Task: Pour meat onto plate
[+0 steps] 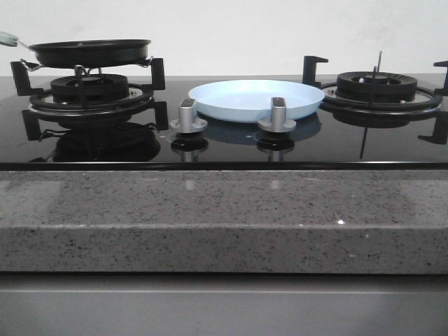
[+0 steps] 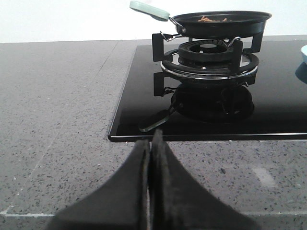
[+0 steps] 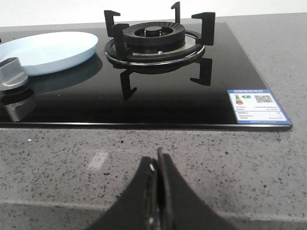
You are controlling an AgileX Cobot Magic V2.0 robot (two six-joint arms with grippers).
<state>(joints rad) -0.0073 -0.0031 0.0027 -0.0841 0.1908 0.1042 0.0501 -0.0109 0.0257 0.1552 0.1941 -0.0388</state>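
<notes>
The pale-blue plate rests on the black glass hob between the two burners, just behind the knobs; a sliver of the plate shows in the left wrist view. A black frying pan with a pale green handle sits on the left burner. Light-brown meat peeks over its rim. My left gripper is shut and empty, over the granite counter in front of the hob's left corner. My right gripper is shut and empty, over the counter before the right burner. Neither shows in the front view.
Two silver knobs stand at the hob's front. The right burner carries tall black pan supports. A speckled granite counter runs along the front, and a label sticker lies at the hob's right corner.
</notes>
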